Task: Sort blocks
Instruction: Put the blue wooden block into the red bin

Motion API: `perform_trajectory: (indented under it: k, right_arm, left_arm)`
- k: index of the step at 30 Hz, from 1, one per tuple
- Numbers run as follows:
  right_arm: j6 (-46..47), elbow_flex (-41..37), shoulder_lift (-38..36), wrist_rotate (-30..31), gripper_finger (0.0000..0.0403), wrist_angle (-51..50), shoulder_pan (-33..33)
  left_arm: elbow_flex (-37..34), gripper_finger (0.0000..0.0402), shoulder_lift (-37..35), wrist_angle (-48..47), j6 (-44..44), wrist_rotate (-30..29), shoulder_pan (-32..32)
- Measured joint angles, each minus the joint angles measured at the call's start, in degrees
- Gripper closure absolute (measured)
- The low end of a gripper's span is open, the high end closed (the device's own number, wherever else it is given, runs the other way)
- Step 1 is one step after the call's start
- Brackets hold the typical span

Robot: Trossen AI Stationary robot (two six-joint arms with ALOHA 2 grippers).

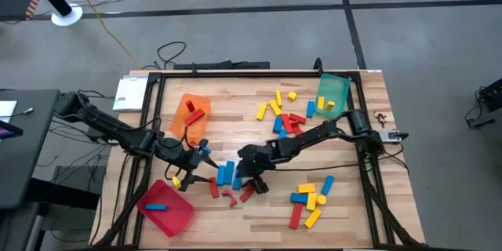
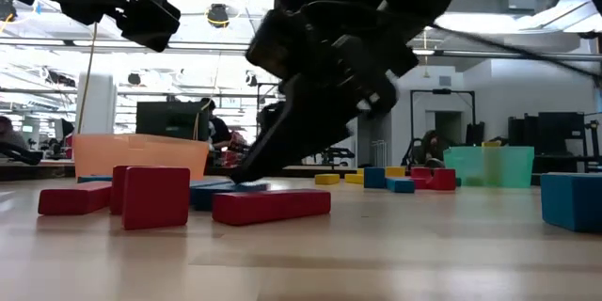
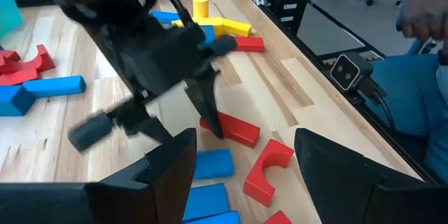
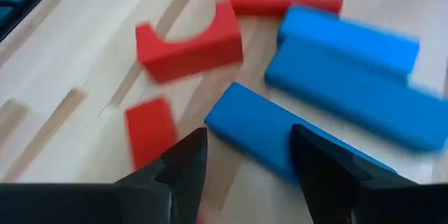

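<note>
High view: my right gripper reaches to mid-table over the blue blocks; the left gripper waits just beside them, fingers spread.

Low view: wood table, open workshop behind.

Right wrist view: the right fingers are spread, one blue block lying between them, apparently lined up for a pinch.

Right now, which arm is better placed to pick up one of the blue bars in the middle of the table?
Right. The right gripper hangs open directly over a blue bar, fingers straddling its end. The left gripper, also open, sits beside the cluster.
</note>
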Motion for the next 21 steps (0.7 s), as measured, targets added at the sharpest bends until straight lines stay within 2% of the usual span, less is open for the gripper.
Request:
perform_trajectory:
  k: [6, 13, 18, 21]
  right_arm:
    - [2.61, -0.40, -6.02, 1.33, 0.0200, -11.56, 1.78]
    - [3.33, -0.34, -14.02, 3.74, 0.0207, -13.28, 3.03]
    - [-2.56, -0.24, -16.88, 9.31, 0.0207, -18.49, 3.53]
    - [-5.89, -0.27, -15.34, 9.39, 0.0207, -20.42, 3.28]
  left_arm:
    - [0.00, 0.0164, 0.00, -0.04, 0.45, -0.01, 0.02]
    - [-0.02, 0.0164, 0.00, 0.01, 1.63, -0.04, 0.02]
    - [-0.02, 0.0164, 0.02, -0.13, 1.00, -0.04, 0.02]
    - [-0.02, 0.0164, 0.02, -0.24, 0.69, -0.07, 0.00]
